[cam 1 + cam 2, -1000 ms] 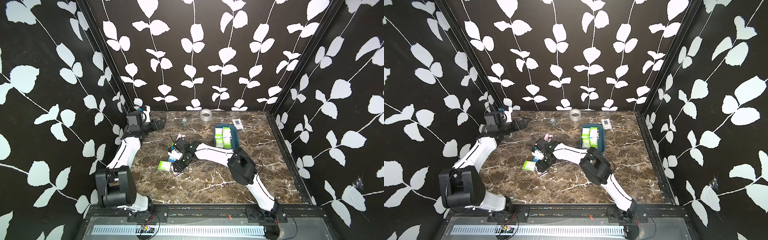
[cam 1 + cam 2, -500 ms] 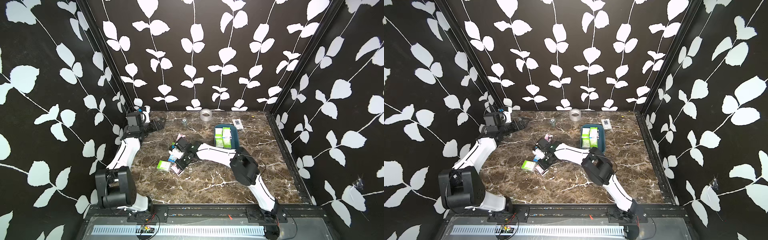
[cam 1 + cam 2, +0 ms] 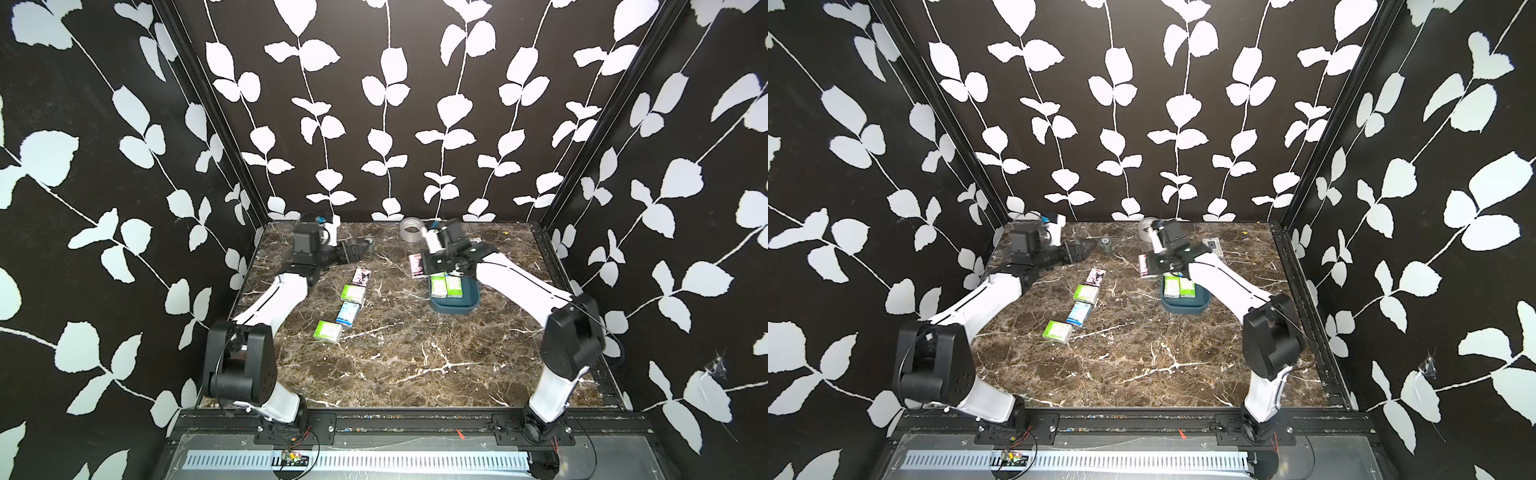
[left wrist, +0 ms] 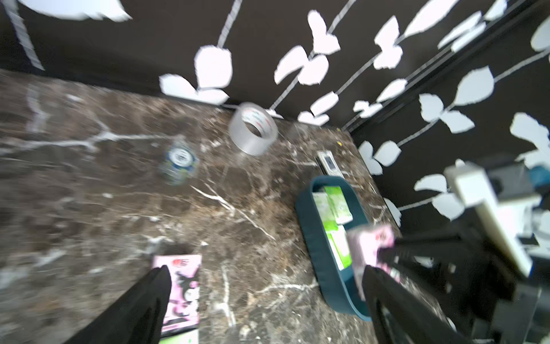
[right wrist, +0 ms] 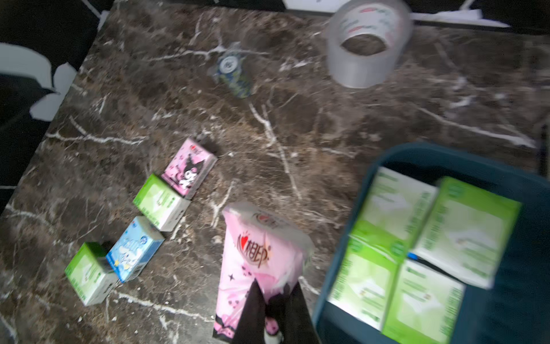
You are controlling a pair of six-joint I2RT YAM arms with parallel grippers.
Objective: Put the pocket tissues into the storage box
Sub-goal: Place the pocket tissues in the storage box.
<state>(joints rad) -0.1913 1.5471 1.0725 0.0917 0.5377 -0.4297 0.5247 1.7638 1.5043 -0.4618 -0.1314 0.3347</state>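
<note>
Black walls [image 3: 374, 104] with white leaf vines enclose dark brown marble table [image 3: 415, 353] with white veins. Left gripper [image 3: 352, 252] high over far left of table, fingers wide apart, nothing between. Next to it, four pocket tissues [image 3: 347, 313] in diagonal row on table: pink-black, green, blue, green. Small can [image 3: 1106, 244], then tape roll [image 3: 411, 228], near back wall. Right gripper [image 5: 275, 286] clamped on pink pack [image 5: 262, 256], held over table just beside left wall of storage box [image 3: 453, 308]. Four green packs [image 5: 395, 205] lie flat inside box. White gadget [image 3: 1212, 245] behind box.
</note>
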